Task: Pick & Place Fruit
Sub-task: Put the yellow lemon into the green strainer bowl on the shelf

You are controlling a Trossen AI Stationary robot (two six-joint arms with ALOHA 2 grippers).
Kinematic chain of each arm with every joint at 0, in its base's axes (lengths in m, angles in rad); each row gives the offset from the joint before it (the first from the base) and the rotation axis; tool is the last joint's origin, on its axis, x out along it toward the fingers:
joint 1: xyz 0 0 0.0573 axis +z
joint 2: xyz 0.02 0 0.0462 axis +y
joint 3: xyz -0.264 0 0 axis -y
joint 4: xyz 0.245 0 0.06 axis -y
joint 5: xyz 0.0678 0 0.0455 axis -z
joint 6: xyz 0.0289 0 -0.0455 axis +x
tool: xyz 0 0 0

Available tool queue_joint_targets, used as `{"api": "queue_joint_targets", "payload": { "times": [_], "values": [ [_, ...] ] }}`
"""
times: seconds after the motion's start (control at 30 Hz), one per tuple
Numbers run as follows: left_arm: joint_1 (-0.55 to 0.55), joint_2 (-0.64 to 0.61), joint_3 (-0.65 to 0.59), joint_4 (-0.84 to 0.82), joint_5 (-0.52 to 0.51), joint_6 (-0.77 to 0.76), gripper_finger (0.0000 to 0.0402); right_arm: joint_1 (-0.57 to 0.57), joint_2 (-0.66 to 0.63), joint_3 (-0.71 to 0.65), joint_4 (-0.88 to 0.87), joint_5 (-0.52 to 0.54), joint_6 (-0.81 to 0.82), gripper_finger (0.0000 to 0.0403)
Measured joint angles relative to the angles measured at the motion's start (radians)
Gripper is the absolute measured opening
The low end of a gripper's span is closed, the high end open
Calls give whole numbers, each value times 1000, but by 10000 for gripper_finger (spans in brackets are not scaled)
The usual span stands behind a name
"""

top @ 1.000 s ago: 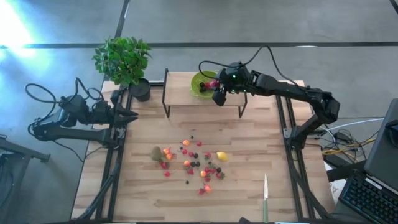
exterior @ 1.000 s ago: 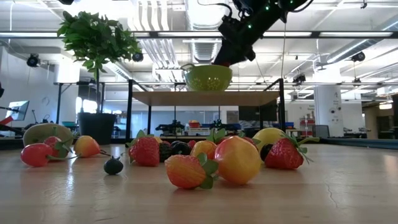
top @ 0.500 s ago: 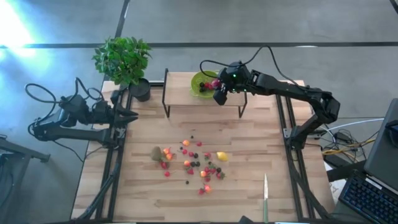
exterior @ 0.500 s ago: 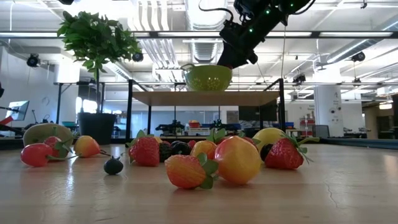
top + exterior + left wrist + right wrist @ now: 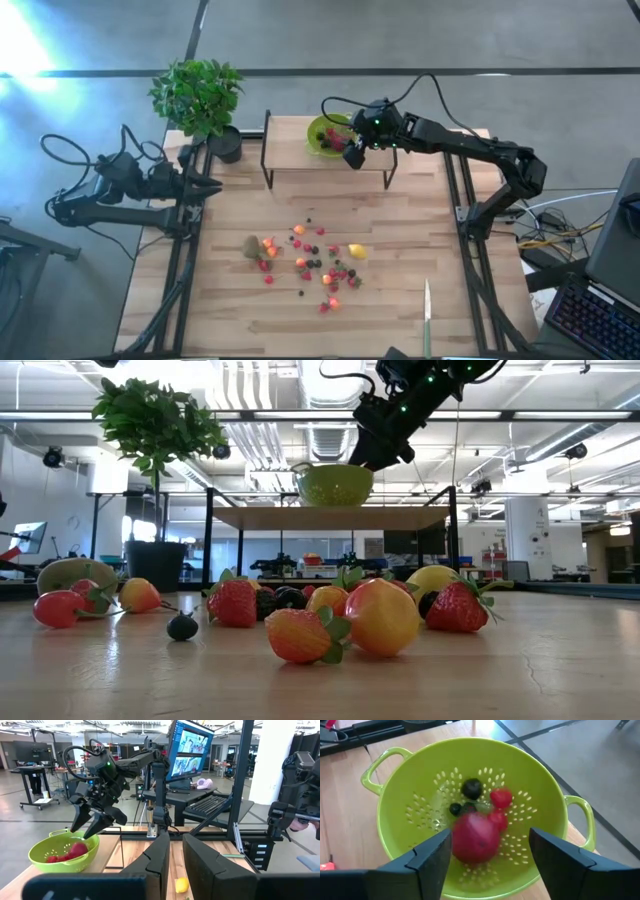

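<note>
- The right gripper (image 5: 350,150) hangs over the green bowl (image 5: 326,135), which stands on a small raised shelf (image 5: 300,160) at the far side of the surface (image 5: 230,300). Its two fingers (image 5: 427,857) stand clearly apart, and nothing is between them.
- Just below the gripper, inside the bowl, a large red fruit (image 5: 476,839) looks blurred. I judge that it has just left the fingers and is dropping or rolling among the fruits already there: two smaller red ones (image 5: 501,797) and three dark berries (image 5: 471,787).
- The gripper stays above the bowl's middle, not its rim, probably so that a released fruit falls inside and does not bounce out over the edge.
- The bowl has holes like a colander and sits high on the shelf, so the arm must lift each fruit up from the surface.
- Most of the fruit (image 5: 315,260) is well apart from the right gripper, scattered on the surface nearer the front, with the brown kiwi (image 5: 252,246) at one side and a yellow lemon (image 5: 356,251) at the other.
- A knife (image 5: 427,315) lies to the right of the fruit, near the front edge, untouched.
- The left gripper (image 5: 212,186) waits at the left edge of the surface, fingers together and holding nothing, near a potted plant (image 5: 198,95).
</note>
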Motion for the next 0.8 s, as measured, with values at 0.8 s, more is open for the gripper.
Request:
{"api": "queue_joint_targets", "payload": {
  "times": [0.8],
  "values": [
    [1, 0, 0, 0, 0, 0, 62, 365, -71, 97, -275, -105, -41, 244]
  ]
}}
